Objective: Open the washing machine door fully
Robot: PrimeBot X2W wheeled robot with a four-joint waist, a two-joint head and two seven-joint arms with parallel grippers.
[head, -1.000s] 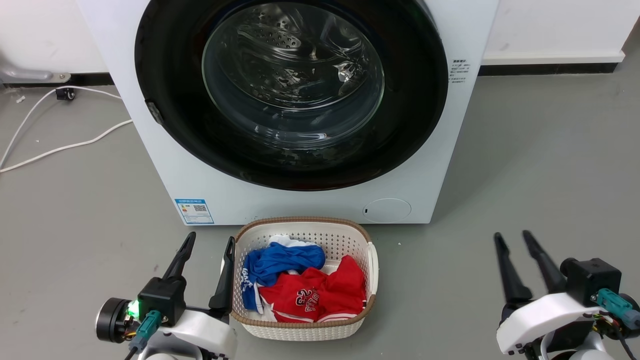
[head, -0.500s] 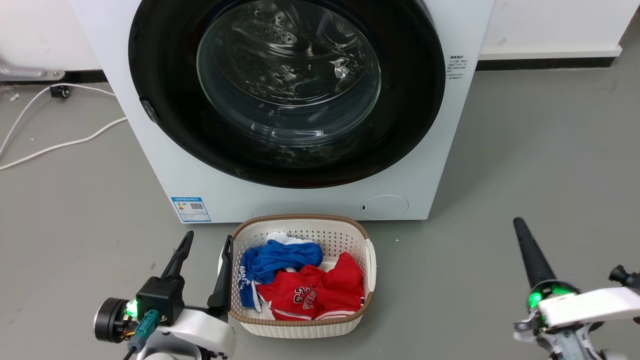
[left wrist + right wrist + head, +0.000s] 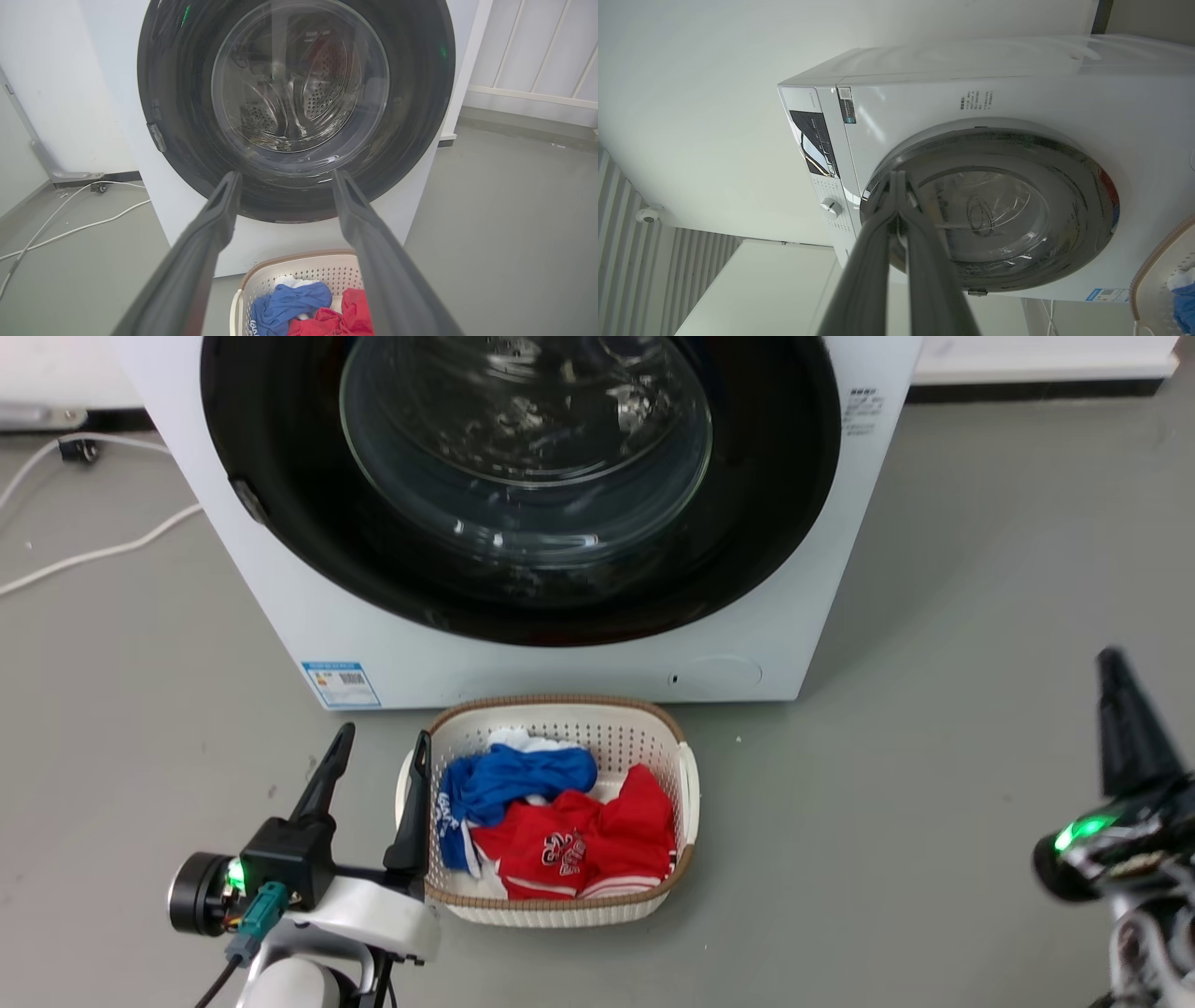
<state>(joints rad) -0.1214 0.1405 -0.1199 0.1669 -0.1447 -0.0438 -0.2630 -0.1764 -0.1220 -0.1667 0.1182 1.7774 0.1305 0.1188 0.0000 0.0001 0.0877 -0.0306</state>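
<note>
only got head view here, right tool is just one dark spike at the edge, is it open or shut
Observer: Shut. In the right wrist view the right tool is pinched together at the tips, holding nothing.
Operator: my picture cuts off the top, any gap up there
Observer: None visible; the washing machine door sits flush against the washing machine.
Operator: whats above it
Observer: A control panel with a white dial.

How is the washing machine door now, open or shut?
Shut: the washing machine door sits flush against the washing machine, no gap at its rim.
</note>
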